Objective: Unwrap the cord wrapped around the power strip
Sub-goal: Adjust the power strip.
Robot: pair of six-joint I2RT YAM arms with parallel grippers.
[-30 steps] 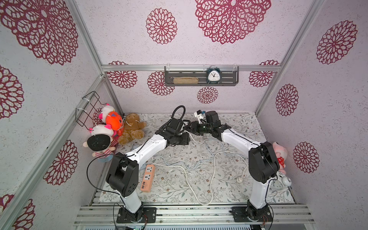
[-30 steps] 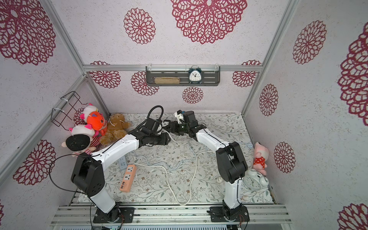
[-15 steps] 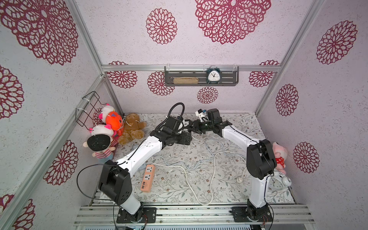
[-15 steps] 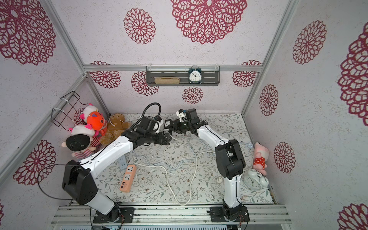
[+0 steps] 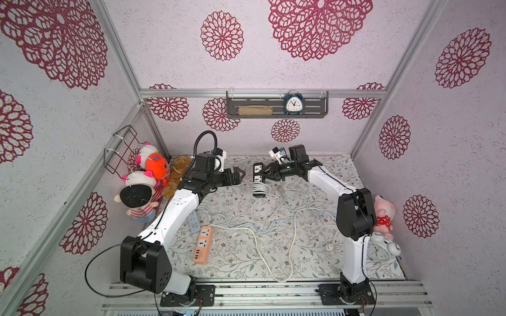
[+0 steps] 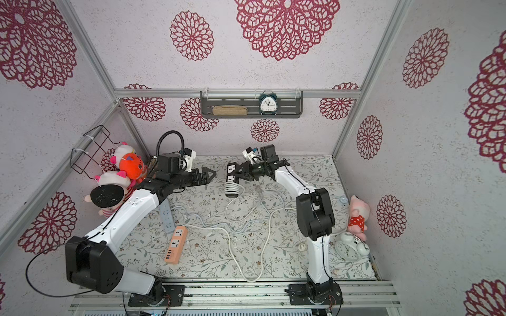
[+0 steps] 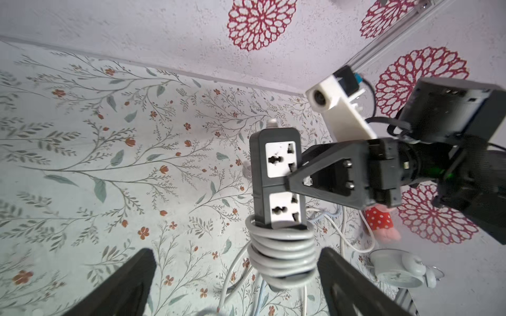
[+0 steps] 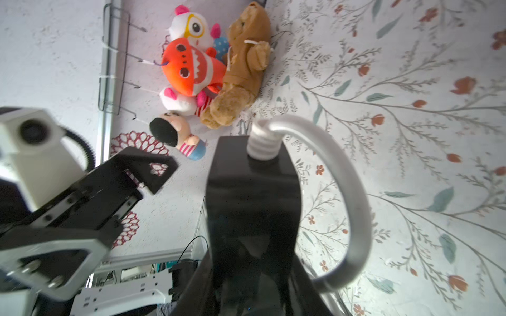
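Several plush toys (image 5: 153, 177) crowd the left wall. To their right the left gripper (image 5: 241, 175) reaches toward the middle with its fingers (image 7: 131, 281) spread wide and nothing between them, close to the power strip (image 5: 258, 175) but apart from it in both top views. Nearer the front edge an orange strip (image 5: 204, 245) lies flat on the floral worktop (image 5: 232, 262) among loose white leads (image 5: 254, 240). At the centre rear the black power strip is held by the right gripper (image 5: 263, 175), whose fingers (image 7: 328, 175) are closed on it beside the seam between its two sockets. In the top views its long axis runs front to back, one end toward the back wall, and the two white socket faces are turned toward the left gripper. The grey cord (image 7: 282, 254) leaves through a ribbed sleeve at the far end and arcs back alongside the body. It is wound in several tight turns around the near end, and a slack length drops from there to the worktop. Whether that end rests on the worktop I cannot tell. Any print on the sockets is too small to read. Against the right wall sit a pink plush (image 5: 383, 213) and a white alarm clock (image 5: 382, 246).
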